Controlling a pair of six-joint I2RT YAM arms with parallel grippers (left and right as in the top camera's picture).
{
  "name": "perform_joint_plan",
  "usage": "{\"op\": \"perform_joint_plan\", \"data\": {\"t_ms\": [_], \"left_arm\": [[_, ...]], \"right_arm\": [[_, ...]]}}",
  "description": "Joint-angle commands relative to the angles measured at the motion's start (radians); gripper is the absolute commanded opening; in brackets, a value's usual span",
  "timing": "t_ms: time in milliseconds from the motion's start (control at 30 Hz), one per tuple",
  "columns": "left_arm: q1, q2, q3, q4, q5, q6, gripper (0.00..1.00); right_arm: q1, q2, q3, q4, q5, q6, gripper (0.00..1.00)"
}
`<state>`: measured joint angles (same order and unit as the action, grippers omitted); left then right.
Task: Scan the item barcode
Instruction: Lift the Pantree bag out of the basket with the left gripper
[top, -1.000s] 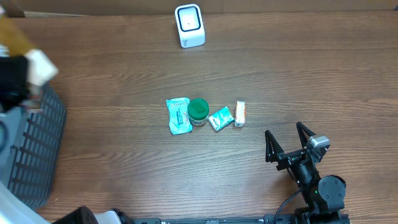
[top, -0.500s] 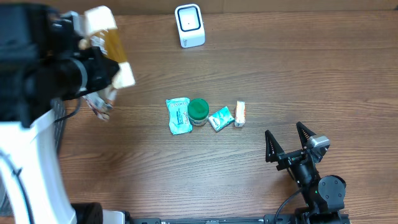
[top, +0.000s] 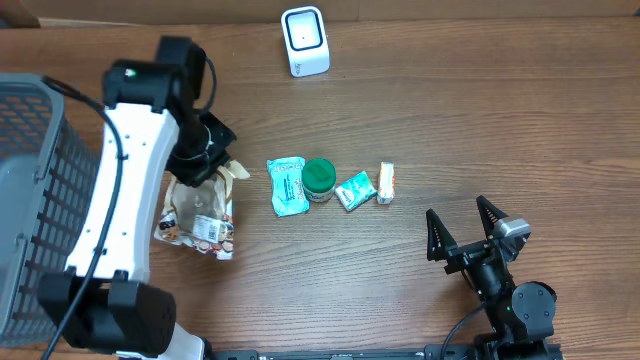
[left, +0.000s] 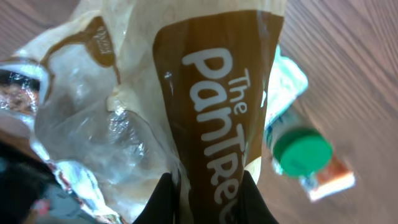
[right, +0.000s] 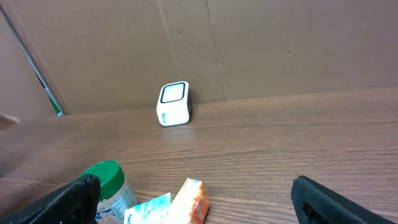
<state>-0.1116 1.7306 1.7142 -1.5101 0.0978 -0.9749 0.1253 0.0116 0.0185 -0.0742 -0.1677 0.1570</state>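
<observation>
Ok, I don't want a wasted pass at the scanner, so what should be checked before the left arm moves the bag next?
1. Grip: the left gripper is shut on the snack bag: ok.
2. Barcode turned toward the scanner: not yet; the barcode faces up toward the overhead camera.
3. Route: the table between bag and scanner is bare wood: ok.
4. Neighbours: the bag is apart from the teal packet beside it: ok, a gap shows from overhead.
5. Other arm: the right gripper is open and far from that route: ok.
</observation>
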Motion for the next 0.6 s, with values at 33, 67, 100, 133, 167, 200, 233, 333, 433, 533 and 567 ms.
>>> {"op": "perform_joint_plan", "data": {"t_ms": [33,67,100,133,167,200,233,333,433,533,567], "left_arm": [[-0.008,0.007,-0.161,0.119,0.004,-0.134,0.04],[-0.008,0.008,-0.188,0.149,0.008,-0.134,0.04],[-0.008,0.008,-0.218,0.181,0.016,-0.133,0.04],[-0.008,0.008,-0.241,0.206,0.023,-0.133,0.04],[-0.008,0.008,-0.264,0.230,0.026,-0.133,0.04],[-0.008,0.008,-0.282,0.247,0.028,-0.135,0.04],[-0.008,0.008,-0.302,0.265,0.031,-0.145,0.04],[-0.008,0.008,-0.351,0.309,0.030,-0.175,0.04],[-0.008,0.008,-0.383,0.351,0.031,-0.175,0.04],[-0.016,0.008,-0.400,0.378,0.034,-0.182,0.04],[-0.021,0.008,-0.403,0.386,0.034,-0.182,0.04]], "right_arm": [[0.005,-0.009,-0.011,0.005,0.010,0.003,1.00],[0.005,-0.009,-0.011,0.005,0.010,0.003,1.00],[0.005,-0.009,-0.011,0.005,0.010,0.003,1.00],[0.005,-0.009,-0.011,0.005,0.010,0.003,1.00],[0.005,-0.009,-0.011,0.005,0.010,0.003,1.00],[0.005,-0.009,-0.011,0.005,0.010,0.003,1.00],[0.005,-0.009,-0.011,0.005,0.010,0.003,1.00],[0.005,-0.009,-0.011,0.005,0.010,0.003,1.00],[0.005,-0.009,-0.011,0.005,0.010,0.003,1.00],[0.005,-0.009,-0.011,0.005,0.010,0.003,1.00],[0.005,-0.009,-0.011,0.005,0.010,0.003,1.00]]}}
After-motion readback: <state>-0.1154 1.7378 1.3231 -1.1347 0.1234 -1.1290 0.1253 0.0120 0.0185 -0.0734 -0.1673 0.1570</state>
